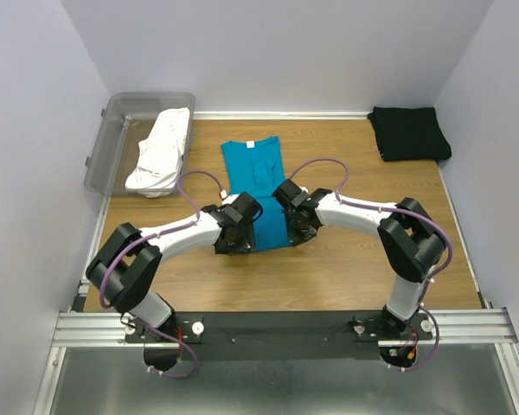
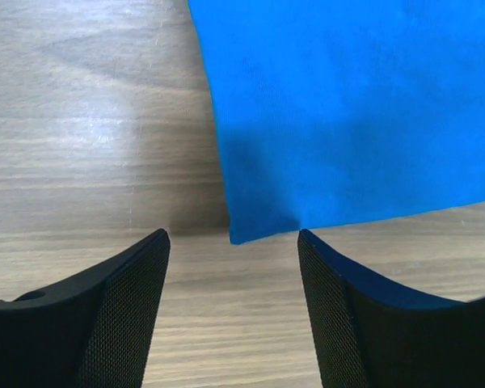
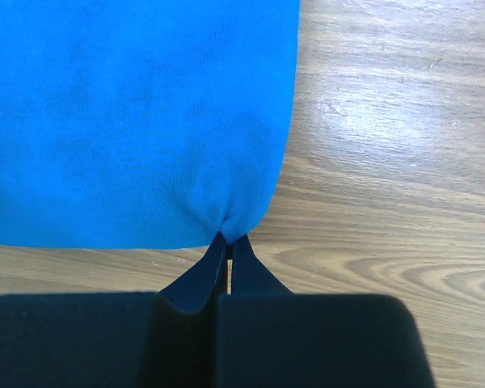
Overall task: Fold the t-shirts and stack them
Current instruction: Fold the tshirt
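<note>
The teal-blue t-shirt (image 1: 258, 177) lies flat in a narrow strip on the wooden table, collar at the far end. My left gripper (image 1: 227, 239) is open at its near left corner; the left wrist view shows that corner (image 2: 242, 230) between the two fingers, untouched. My right gripper (image 1: 296, 232) is shut on the near right corner of the teal shirt (image 3: 230, 222), the cloth puckered at the fingertips. The black t-shirt (image 1: 408, 132) lies folded at the far right. The white t-shirt (image 1: 162, 151) lies crumpled inside the tub.
A clear grey plastic tub (image 1: 121, 130) stands at the far left corner. Walls close the table on three sides. Bare wood (image 1: 346, 268) lies between the teal shirt and the near rail (image 1: 277, 324).
</note>
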